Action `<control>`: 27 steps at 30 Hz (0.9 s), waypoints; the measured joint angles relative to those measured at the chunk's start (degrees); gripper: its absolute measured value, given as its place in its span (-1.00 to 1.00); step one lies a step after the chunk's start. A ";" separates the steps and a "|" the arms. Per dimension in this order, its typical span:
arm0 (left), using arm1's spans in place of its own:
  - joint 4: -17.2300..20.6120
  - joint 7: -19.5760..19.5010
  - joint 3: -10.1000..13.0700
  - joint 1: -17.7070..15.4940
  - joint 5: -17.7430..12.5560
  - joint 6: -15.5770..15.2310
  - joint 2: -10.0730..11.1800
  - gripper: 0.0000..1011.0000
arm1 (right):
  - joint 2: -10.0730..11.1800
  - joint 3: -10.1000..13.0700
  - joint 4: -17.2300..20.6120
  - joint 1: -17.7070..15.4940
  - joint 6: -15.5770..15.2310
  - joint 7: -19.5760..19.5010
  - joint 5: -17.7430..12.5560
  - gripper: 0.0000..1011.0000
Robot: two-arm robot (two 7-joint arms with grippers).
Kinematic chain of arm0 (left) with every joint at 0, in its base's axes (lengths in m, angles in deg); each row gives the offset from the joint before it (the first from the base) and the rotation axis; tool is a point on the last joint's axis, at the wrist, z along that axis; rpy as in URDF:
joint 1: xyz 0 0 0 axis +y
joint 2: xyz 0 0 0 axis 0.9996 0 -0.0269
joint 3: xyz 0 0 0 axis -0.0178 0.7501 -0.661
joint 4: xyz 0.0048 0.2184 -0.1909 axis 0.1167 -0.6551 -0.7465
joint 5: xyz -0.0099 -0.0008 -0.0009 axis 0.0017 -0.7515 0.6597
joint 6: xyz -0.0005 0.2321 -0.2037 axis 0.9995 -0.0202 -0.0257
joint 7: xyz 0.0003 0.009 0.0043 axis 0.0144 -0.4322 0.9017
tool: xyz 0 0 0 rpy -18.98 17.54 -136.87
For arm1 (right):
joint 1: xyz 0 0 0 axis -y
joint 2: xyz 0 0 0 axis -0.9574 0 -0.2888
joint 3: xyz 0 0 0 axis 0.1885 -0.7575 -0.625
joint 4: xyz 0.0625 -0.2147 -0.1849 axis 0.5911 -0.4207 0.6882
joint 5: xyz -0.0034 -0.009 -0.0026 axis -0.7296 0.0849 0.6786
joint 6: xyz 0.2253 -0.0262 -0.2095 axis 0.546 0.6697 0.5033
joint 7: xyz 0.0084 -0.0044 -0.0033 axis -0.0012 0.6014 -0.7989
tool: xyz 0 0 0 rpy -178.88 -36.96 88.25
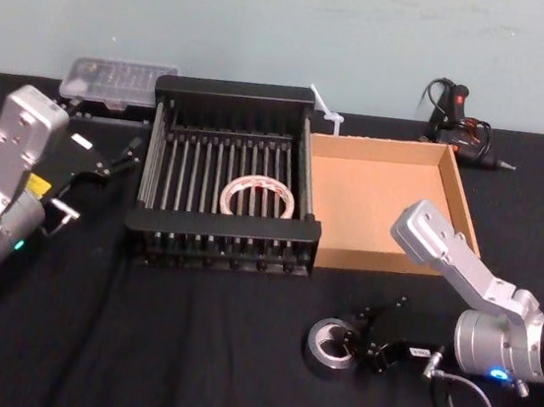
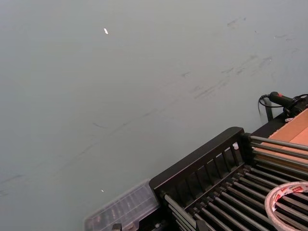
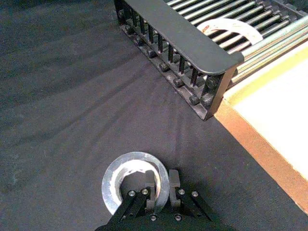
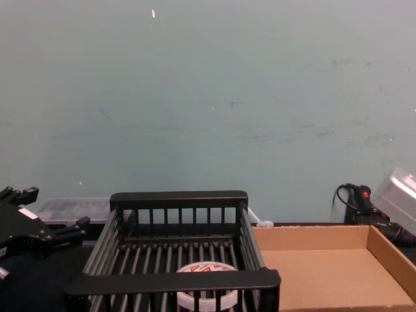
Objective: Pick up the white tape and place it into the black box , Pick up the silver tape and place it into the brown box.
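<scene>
**Right hand pinching the silver tape's wall; white tape lies in the black box**

At the far left, the left hand (image 1: 108, 162) is raised just left of the black box (image 1: 221, 227), its fingers spread apart and holding nothing. Behind it, at the far left of the tabletop (image 1: 184, 352), sits a clear plastic case (image 1: 118, 80).

The black box stands left of centre, and the white tape (image 1: 259, 197) lies flat on its slatted floor, toward the right side. The chest view shows the roll (image 4: 207, 292) behind the box's near rim.

Touching the black box's right side is the brown box (image 1: 381, 207), a shallow cardboard tray with nothing in it.

Near the front, in front of the gap between the two boxes, the silver tape (image 1: 331, 347) lies flat on the tabletop. The right hand (image 1: 356, 345) sits at the roll's right side. In the right wrist view its fingers (image 3: 154, 185) are nearly closed on the wall of the roll (image 3: 135, 180), one inside the hole and one outside.

At the far right stands a black glue gun (image 1: 450, 106).
</scene>
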 joint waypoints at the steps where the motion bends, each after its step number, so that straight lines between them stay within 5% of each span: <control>1: 0.00 0.00 0.00 0.00 0.00 0.00 0.00 0.98 | 0.00 0.00 0.00 0.00 0.00 0.00 0.00 -0.66; 12: 0.00 0.00 0.00 0.00 0.00 0.00 0.00 0.98 | 0.03 0.27 0.18 -0.13 0.14 0.00 -0.03 -0.65; 27: 0.00 0.00 0.00 0.00 0.00 0.00 0.00 0.98 | -1.15 6.66 0.36 0.19 1.11 -4.85 -2.49 -0.66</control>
